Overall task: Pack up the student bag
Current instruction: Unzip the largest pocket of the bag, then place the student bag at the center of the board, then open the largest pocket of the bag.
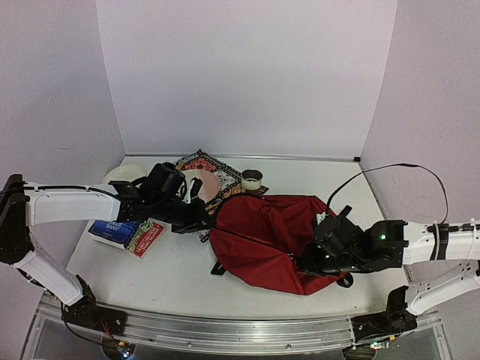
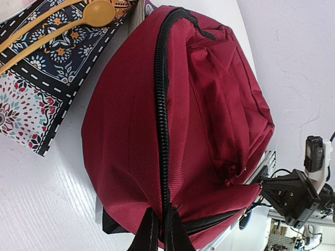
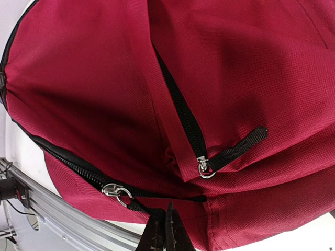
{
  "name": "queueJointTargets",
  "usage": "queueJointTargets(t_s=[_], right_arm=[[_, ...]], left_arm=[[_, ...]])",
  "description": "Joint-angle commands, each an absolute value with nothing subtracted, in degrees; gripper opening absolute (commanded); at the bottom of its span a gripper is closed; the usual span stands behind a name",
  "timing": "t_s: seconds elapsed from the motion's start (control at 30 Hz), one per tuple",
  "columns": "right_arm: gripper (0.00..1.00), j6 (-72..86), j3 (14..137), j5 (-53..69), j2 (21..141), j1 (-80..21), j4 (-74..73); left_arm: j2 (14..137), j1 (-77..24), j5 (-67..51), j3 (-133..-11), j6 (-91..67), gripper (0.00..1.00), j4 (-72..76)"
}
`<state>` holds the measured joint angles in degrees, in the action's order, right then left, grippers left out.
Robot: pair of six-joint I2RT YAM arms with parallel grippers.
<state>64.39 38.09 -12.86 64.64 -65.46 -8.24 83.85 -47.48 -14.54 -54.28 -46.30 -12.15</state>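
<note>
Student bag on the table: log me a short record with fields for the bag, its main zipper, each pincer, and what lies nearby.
bag: dark-red student bag, lying on the white table
main zipper: black main zipper, looks closed along the stretch in view
left pincer: left pincer shut, pinching the bag at the zipper line
right pincer: right pincer shut on the main zipper pull
nearby: book, patterned cloth, plate, yellow spoon

Left arm (image 1: 71,204) and right arm (image 1: 450,244), white shells, black joints, black cable (image 1: 390,166), green wrist light (image 1: 383,237)
</note>
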Motion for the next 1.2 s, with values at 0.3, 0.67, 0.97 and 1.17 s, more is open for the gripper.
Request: queueJointTargets(t_s=[0.3, 0.67, 0.97, 1.17], right_arm=[[0.05, 47.33, 43.99, -5.53, 72.49, -64.17, -12.05], [0.39, 37.86, 55.31, 0.38, 77.96, -65.70, -11.40], [0.49, 36.59, 58.29, 0.65, 80.04, -66.79, -11.63], [0.54, 36.01, 64.13, -2.95, 86.90, -68.63, -11.81]], left_arm=[[83.01, -45.66, -12.58, -56.43, -46.08, 0.00, -11.91], [80.66, -51.90, -12.34, -50.35, -50.84, 0.07, -5.22], [75.82, -51.87, -10.43, -45.36, -50.22, 0.43, -5.39], [72.48, -51.87, -8.98, -41.72, -50.65, 0.51, -5.95]])
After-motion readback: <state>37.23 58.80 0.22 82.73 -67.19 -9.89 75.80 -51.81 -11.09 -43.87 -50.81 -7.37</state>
